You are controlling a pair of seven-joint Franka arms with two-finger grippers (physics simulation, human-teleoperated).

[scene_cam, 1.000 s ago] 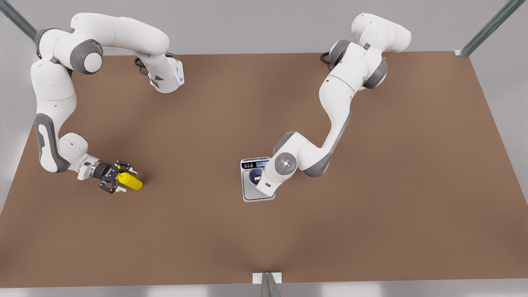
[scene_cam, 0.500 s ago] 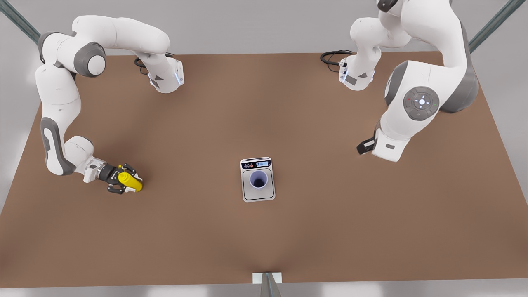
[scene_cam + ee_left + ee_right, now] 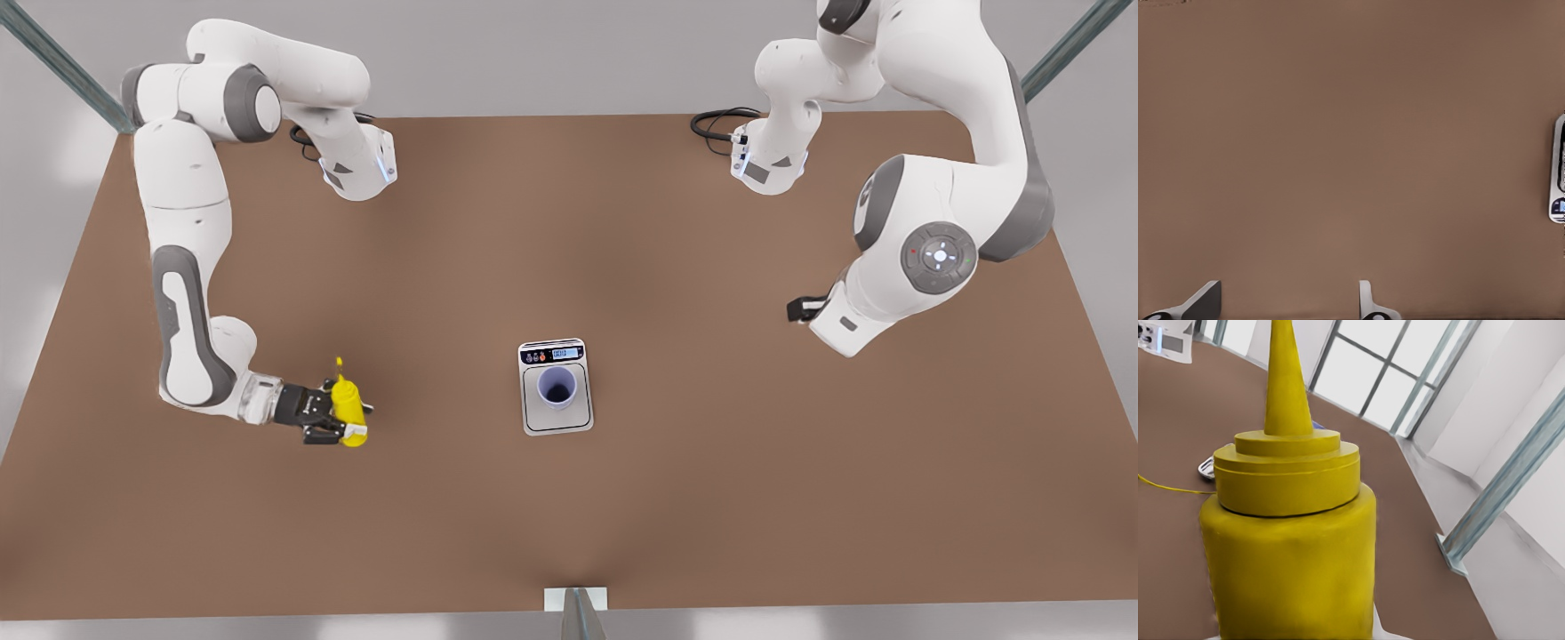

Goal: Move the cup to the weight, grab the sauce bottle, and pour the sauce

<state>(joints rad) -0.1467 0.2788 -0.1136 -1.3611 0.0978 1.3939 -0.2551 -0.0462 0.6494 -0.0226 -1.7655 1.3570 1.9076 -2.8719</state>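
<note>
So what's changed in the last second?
The left gripper let go of the cup and pulled back to the front view's right, jaws open. The right gripper, holding the sauce bottle, carried it toward the weight, now tilted. Cup and weight stayed.

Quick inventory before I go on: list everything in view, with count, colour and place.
cup: one, pale lavender-blue, upright on the scale's plate.
scale: one, silver-white with a dark display strip, middle of the table.
bottle: one, yellow, held in the right tool toward the front view's left.
table: one, brown, under everything.
cable: two, black, at the far edge, one by each arm base.
right tool: black, shut on the bottle.
left tool: pale fingers, open, empty, over bare table at the front view's right.
</note>
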